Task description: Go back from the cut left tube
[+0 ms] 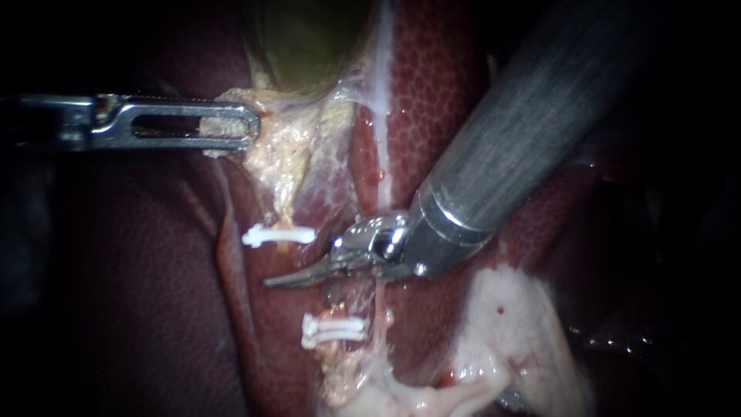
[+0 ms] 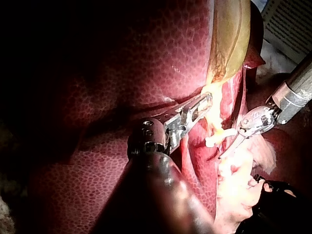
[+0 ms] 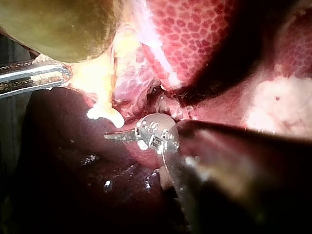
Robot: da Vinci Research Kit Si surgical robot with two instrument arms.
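Endoscope view | my left pincer gripped gallbladder tissue | my right pincer was closed, empty, between upper clip and lower clip

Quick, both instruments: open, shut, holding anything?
Left instrument: shut on the yellowish tissue under the gallbladder.
Right instrument: shut, holding nothing.

My right instrument lies between the upper clip and the lower clips, with liver close behind. Back along its shaft seems free, though dark. My left instrument, clamped on pale tissue, stands well apart.
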